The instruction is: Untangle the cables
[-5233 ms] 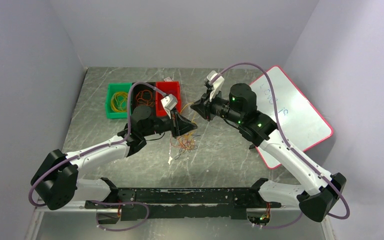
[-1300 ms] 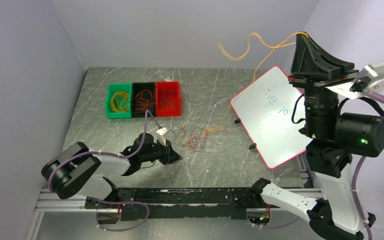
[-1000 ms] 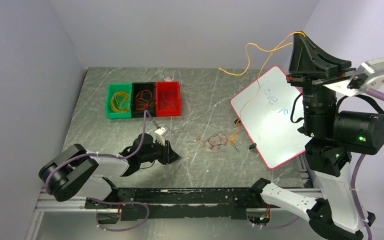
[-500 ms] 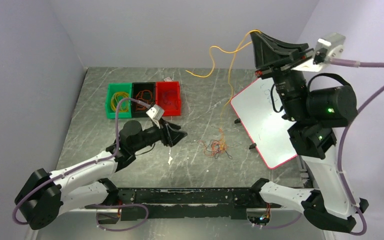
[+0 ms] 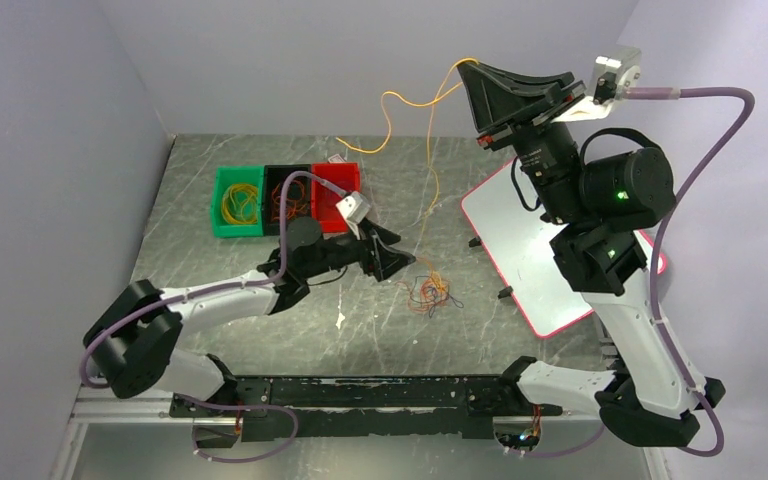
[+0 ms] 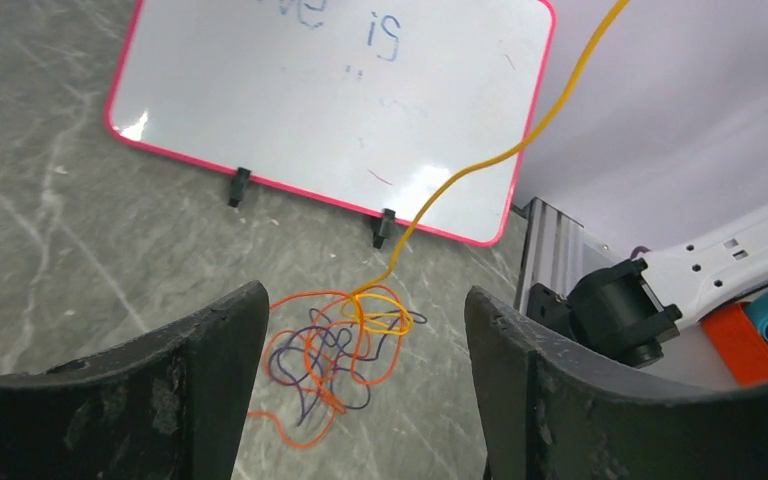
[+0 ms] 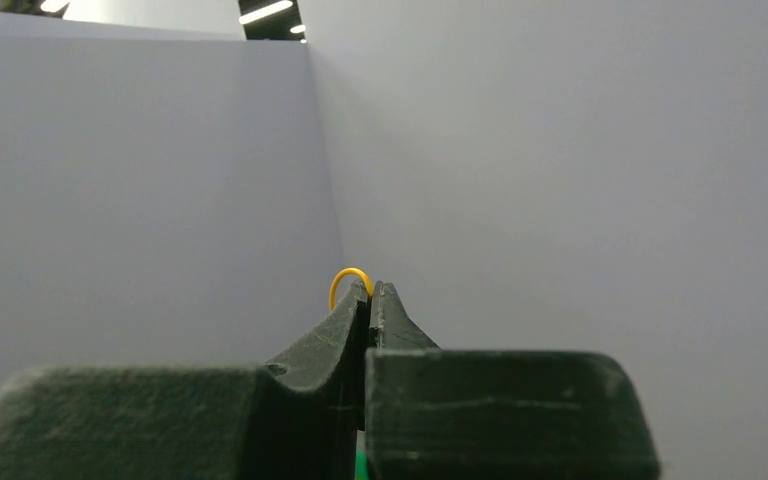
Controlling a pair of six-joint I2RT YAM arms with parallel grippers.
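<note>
Right gripper (image 5: 465, 66) was raised high, jaws pinched on the top of one yellow cable (image 5: 431, 165). The strand ran down from its tips into the tangle (image 5: 428, 292) on the table (image 5: 210, 270) far below. Lower end looked caught in the knot, not free.

Left gripper (image 5: 405, 262) was low, jaws spread and holding nothing. The tangle lay just ahead of its tips.

Green bin (image 5: 235, 231) and black bin (image 5: 287, 229), behind the left gripper, held loose loops. Judged partly done: orange, red and dark cables remained knotted.
</note>
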